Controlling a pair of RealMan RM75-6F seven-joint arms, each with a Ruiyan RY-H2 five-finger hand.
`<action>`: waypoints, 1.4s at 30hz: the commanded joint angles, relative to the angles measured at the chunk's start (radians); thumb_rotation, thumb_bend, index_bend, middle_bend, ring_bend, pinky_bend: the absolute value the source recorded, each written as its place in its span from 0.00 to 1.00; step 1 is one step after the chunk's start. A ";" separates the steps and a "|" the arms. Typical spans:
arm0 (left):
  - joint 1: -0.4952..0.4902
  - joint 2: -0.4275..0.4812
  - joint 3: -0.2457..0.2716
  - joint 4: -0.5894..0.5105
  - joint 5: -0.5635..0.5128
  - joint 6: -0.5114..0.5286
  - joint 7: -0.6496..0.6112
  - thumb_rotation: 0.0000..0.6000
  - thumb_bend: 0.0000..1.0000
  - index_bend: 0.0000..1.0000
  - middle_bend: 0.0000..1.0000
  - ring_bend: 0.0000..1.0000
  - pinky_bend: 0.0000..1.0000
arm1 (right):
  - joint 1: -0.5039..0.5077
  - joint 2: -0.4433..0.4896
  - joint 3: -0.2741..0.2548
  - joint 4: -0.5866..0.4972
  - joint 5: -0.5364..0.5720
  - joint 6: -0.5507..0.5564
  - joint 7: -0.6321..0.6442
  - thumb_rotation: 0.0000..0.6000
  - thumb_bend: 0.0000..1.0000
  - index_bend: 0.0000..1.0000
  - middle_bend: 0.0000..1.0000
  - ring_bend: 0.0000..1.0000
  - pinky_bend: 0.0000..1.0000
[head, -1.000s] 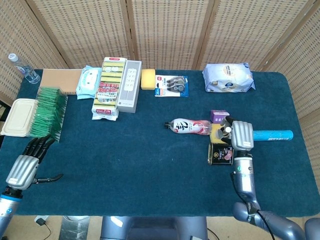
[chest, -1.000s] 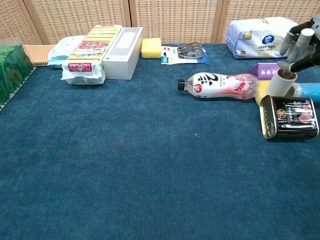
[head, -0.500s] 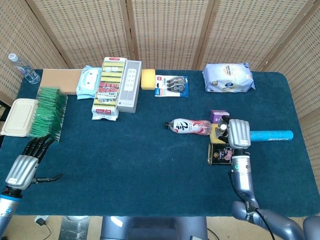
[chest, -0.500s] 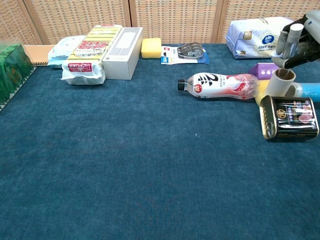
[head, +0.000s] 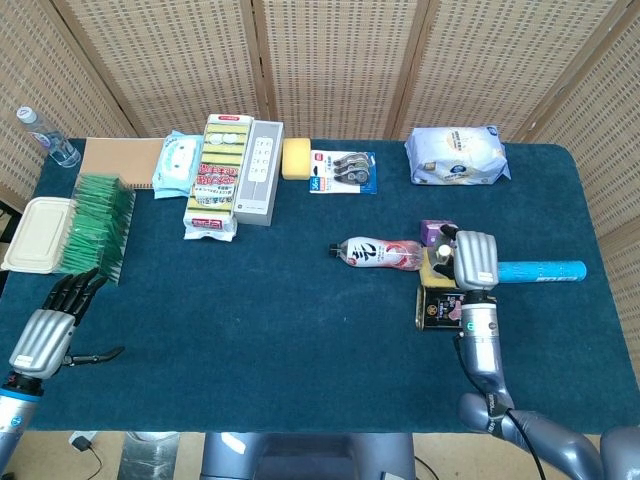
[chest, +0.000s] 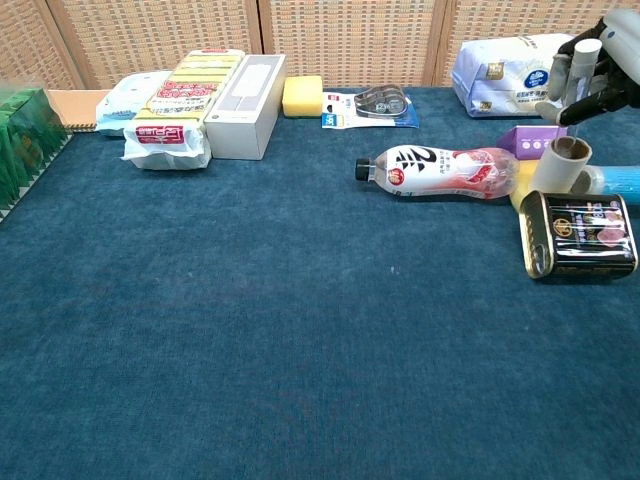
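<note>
Right hand (head: 475, 260) higher over blue tabletop (head: 280, 300)

In the chest view the right hand (chest: 597, 70) is cut off by the right edge. Seen from the head, it hides the cardboard tube (chest: 557, 166) standing under its fingers. The left hand (head: 45, 330) escapes the chest view altogether.
</note>
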 joint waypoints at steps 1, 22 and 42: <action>0.000 0.001 0.000 0.000 0.000 -0.001 -0.001 0.56 0.00 0.00 0.00 0.00 0.03 | 0.002 -0.005 0.005 0.008 -0.004 0.012 0.006 1.00 0.44 0.64 0.73 0.82 0.92; 0.000 0.006 -0.001 -0.001 -0.001 0.000 -0.009 0.59 0.00 0.00 0.00 0.00 0.03 | 0.009 0.033 0.019 -0.066 -0.023 0.053 -0.021 1.00 0.46 0.66 0.74 0.84 0.96; 0.002 0.011 -0.003 0.001 -0.002 0.003 -0.027 0.59 0.00 0.00 0.00 0.00 0.03 | 0.039 0.068 0.052 -0.164 -0.047 0.083 -0.039 1.00 0.48 0.71 0.79 0.91 1.00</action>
